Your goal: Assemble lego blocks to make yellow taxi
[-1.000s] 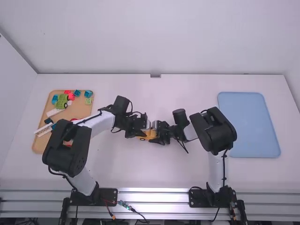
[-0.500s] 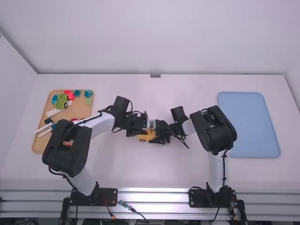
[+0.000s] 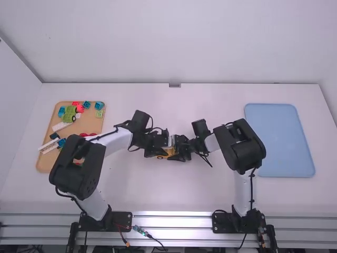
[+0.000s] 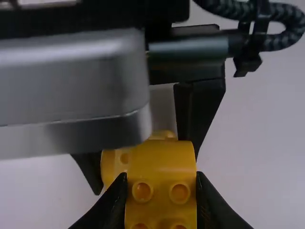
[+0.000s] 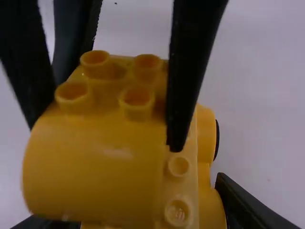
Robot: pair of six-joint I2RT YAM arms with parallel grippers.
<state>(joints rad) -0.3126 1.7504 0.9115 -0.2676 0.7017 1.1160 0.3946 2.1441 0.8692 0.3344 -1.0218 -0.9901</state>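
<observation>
My left gripper (image 3: 163, 151) pinches a rounded yellow studded block (image 4: 162, 157); my right gripper (image 3: 178, 152) clasps the wheeled yellow car base (image 5: 206, 136) by its sides. The block is over the base at mid-table, perhaps touching it, though fingers crowd the join. Taking twelve as straight away from me, the tan tray (image 3: 92, 124) of loose bricks (image 3: 69, 114) lies toward nine, the blue tray (image 3: 279, 139) toward three.
</observation>
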